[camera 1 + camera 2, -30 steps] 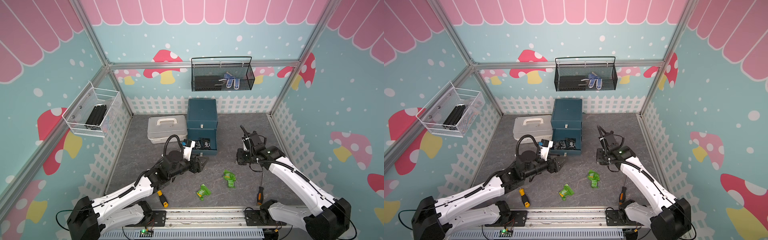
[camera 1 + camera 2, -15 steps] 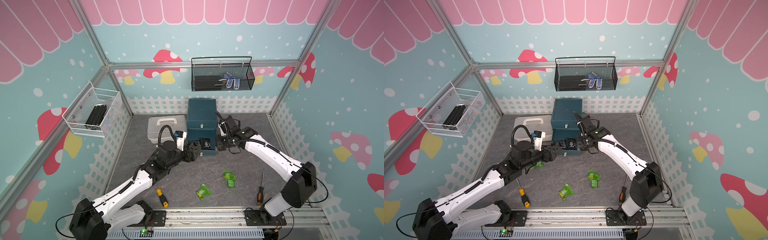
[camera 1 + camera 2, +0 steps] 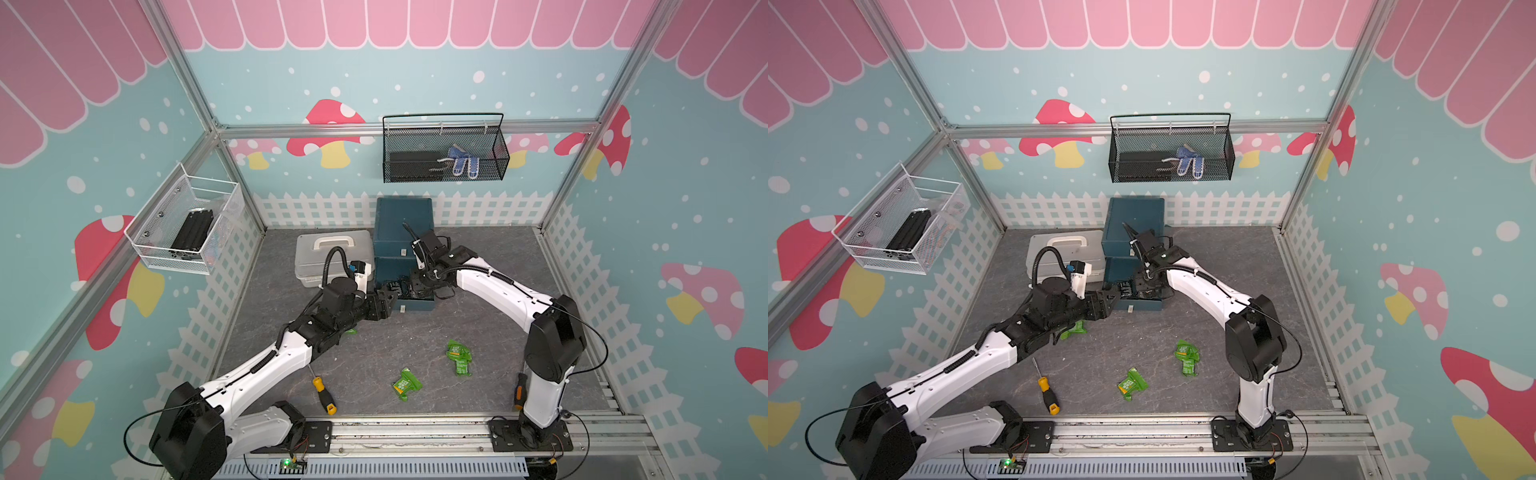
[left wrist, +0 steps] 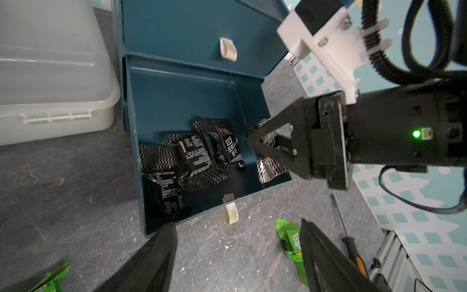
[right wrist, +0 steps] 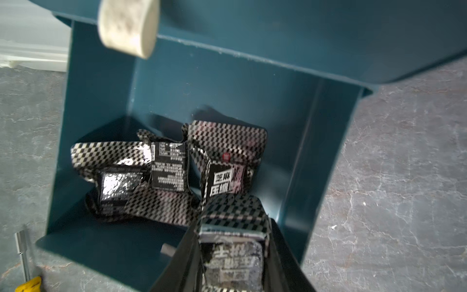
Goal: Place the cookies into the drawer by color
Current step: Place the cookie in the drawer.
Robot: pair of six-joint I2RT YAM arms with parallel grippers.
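The dark teal drawer cabinet stands at the back, and its bottom drawer is pulled out. Several black cookies lie inside it. My right gripper hangs over the open drawer's right side, shut on one more black cookie. My left gripper stands open at the drawer's front left corner with nothing between its fingers. In both top views green cookies lie on the floor in front. Another green one shows from under my left arm.
A pale grey lidded case touches the cabinet's left side. A yellow-handled screwdriver lies near the front rail, an orange-and-black one by the right arm's base. A black mesh basket and a white one hang on the walls.
My right arm has swung from the right of the floor to over the open drawer, carrying the black cookie. My left gripper has drawn up to the drawer's front corner.
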